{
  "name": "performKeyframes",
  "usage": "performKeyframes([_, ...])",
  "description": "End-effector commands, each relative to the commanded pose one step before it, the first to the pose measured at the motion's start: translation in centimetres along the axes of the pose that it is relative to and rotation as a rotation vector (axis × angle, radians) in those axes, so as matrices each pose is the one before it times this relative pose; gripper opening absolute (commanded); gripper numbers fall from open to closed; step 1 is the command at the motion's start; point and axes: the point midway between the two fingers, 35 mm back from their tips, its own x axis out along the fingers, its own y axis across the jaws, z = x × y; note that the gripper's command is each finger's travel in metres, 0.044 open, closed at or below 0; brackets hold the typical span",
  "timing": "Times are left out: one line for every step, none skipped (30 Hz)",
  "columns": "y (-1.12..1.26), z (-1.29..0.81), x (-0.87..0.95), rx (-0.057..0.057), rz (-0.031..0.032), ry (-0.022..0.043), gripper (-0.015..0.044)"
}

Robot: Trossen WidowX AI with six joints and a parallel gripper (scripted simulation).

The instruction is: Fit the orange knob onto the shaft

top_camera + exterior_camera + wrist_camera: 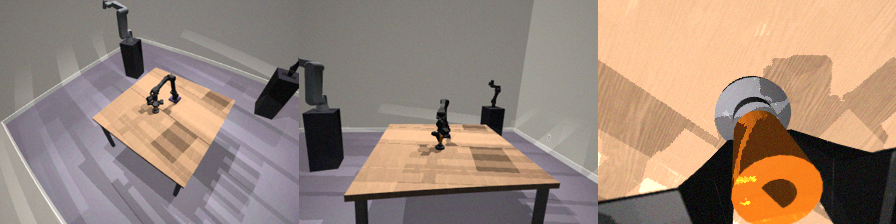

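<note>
The orange knob is a tall cylinder, held roughly upright. The D-shaped hole shows in its top face in the wrist view. My gripper is shut on the knob, one dark finger on each side. The round pedestal stands on the table under the knob. The knob's lower end is over the pedestal's raised middle, and a dark crescent shows beside it. The shaft is hidden by the knob, so I cannot tell whether it is in the hole or how the flat sides line up.
The wooden table carries patchy shadows. My arm's base stands on it behind the pedestal. Two other arms stand on black plinths off the table, away from the pedestal.
</note>
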Motion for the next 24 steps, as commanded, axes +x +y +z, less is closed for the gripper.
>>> performKeyframes([0.132, -0.048, 0.067, -0.0036, 0.00177, -0.00208, 0.0])
performKeyframes([0.017, -0.011, 0.0, 0.0, 0.00001, 0.00001, 0.0])
performKeyframes([0.017, -0.011, 0.0, 0.0, 0.00001, 0.00001, 0.0])
performKeyframes([0.016, -0.011, 0.0, 0.0, 0.00001, 0.00001, 0.0])
performKeyframes([0.016, -0.01, 0.0, 0.0, 0.00001, 0.00001, 0.0])
performKeyframes([0.013, -0.008, 0.0, 0.0, 0.00001, 0.00001, 0.0])
performKeyframes([0.0, 0.0, 0.0, 0.0, 0.0, 0.0, 0.0])
performKeyframes([0.0, 0.0, 0.0, 0.0, 0.0, 0.0, 0.0])
performKeyframes([0.0, 0.0, 0.0, 0.0, 0.0, 0.0, 0.0])
performKeyframes([0.0, 0.0, 0.0, 0.0, 0.0, 0.0, 0.0])
performKeyframes([0.0, 0.0, 0.0, 0.0, 0.0, 0.0, 0.0])
performKeyframes([-0.028, 0.022, -0.123, 0.0, -0.00002, -0.00002, 0.0])
performKeyframes([-0.034, 0.027, -0.115, 0.0, -0.00002, -0.00002, 0.0])
performKeyframes([-0.026, 0.02, -0.069, 0.0, -0.00002, -0.00002, 0.0])
performKeyframes([-0.017, 0.013, -0.061, 0.0, -0.00001, -0.00001, 0.0])
performKeyframes([0.022, -0.016, -0.106, 0.0, 0.00002, 0.00001, 0.0])
performKeyframes([0.022, -0.016, -0.054, 0.0, 0.00002, 0.00001, 0.0])
performKeyframes([0.002, -0.001, -0.004, -0.0088, 0.0, 0.0, 0.0])
performKeyframes([0.0, 0.0, -0.006, -0.0167, 0.0, 0.0, 0.0])
performKeyframes([-0.005, 0.003, -0.008, -0.0283, 0.0, 0.0, 0.0])
performKeyframes([-0.013, 0.008, -0.01, -0.0323, 0.0, 0.0, 0.0])
performKeyframes([-0.026, 0.015, -0.011, -0.0387, -0.00001, -0.00001, 0.0])
performKeyframes([-0.048, 0.025, -0.007, -0.0436, -0.00003, -0.00001, 0.0])
performKeyframes([-0.066, 0.03, 0.007, -0.0308, -0.00004, -0.00002, 0.0])
